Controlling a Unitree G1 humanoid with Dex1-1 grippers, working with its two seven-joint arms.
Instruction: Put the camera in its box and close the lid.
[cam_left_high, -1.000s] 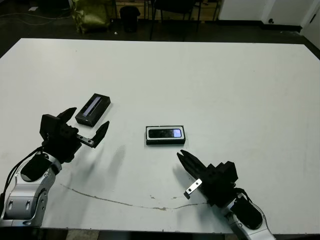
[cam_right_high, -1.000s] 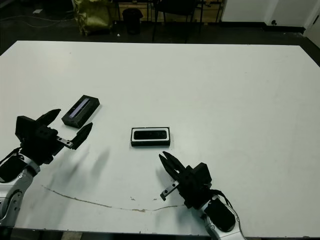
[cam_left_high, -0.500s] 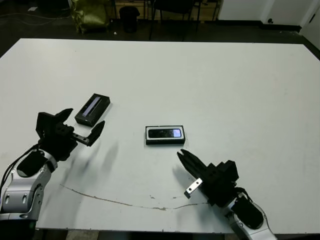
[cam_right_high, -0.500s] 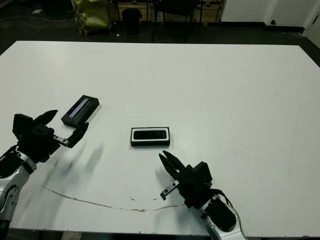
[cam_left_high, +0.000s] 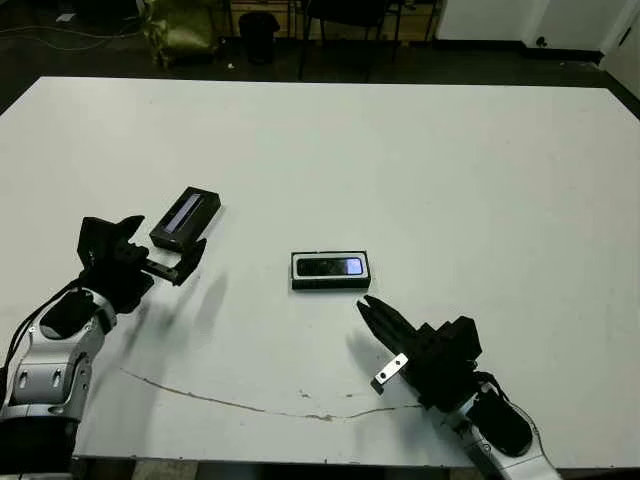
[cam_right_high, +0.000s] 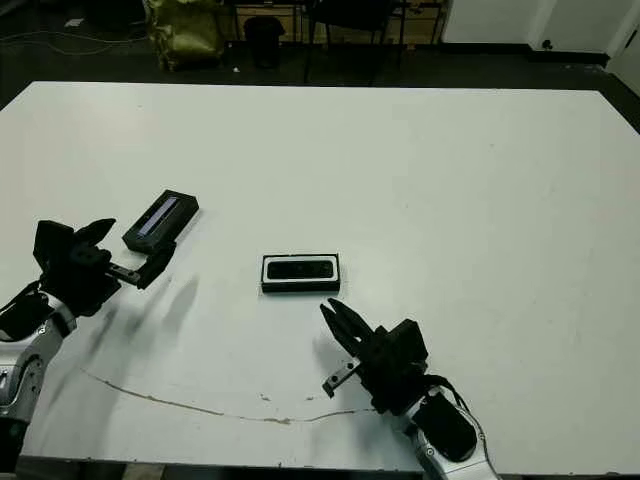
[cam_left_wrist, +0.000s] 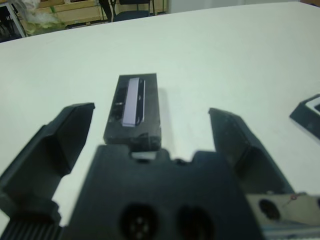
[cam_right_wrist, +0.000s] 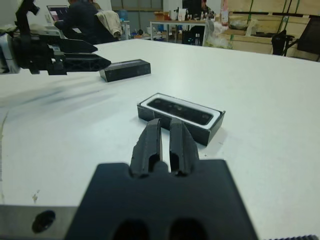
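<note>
The box (cam_left_high: 297, 271), a black tray with white lining, lies at the table's middle with the camera (cam_left_high: 332, 267) lying flat inside it. The lid (cam_left_high: 186, 219), black with a pale bluish-grey strip facing up, lies to the box's left. My left gripper (cam_left_high: 170, 234) is open at the lid's near end. In the left wrist view the lid (cam_left_wrist: 134, 107) sits just ahead between the spread fingers. My right gripper (cam_left_high: 363, 303) is shut and empty, pointing at the box from a little nearer me. The right wrist view shows the box (cam_right_wrist: 174, 125) and camera (cam_right_wrist: 178, 110) just beyond its fingertips.
A thin brownish scratch (cam_left_high: 250, 405) runs along the table near the front edge. Chairs and a bag (cam_left_high: 180, 30) stand on the dark floor beyond the far edge. A seated person (cam_right_wrist: 82, 20) shows far off in the right wrist view.
My left gripper has moved forward towards the lid's near end, staying open. The right gripper has hardly moved.
</note>
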